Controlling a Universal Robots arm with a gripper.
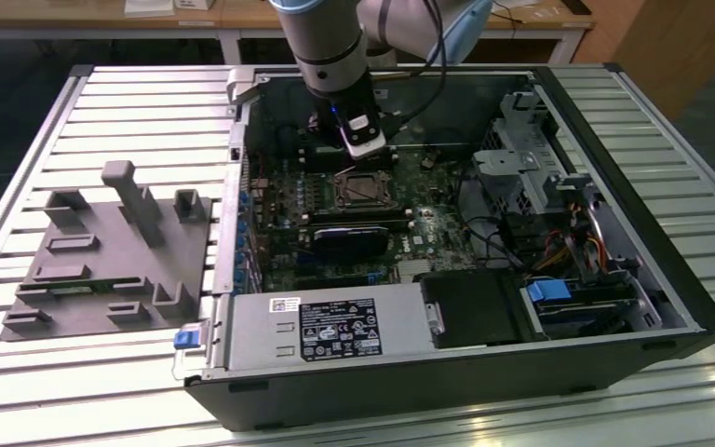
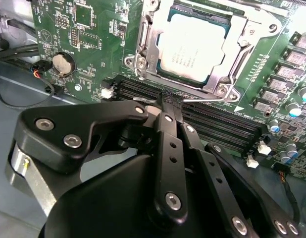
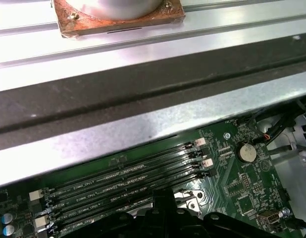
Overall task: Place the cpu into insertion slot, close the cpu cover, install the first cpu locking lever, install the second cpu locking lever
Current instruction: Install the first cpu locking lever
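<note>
You see the small square silver-topped cpu [image 2: 192, 47] seated in the silver-rimmed insertion slot [image 1: 340, 190], centre of the exterior view, under the thin silver frame cpu cover [image 2: 148, 42]. The black gripper [image 2: 164, 103] hangs just beside, jaws clenched together.

cpu [image 2: 191, 47] in insertion slot [image 2: 218, 88] on mobo [image 2: 88, 54]

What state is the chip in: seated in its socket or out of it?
Seated. In the second wrist view the chip lies flat inside the socket, with the cover frame around its edges.
</note>
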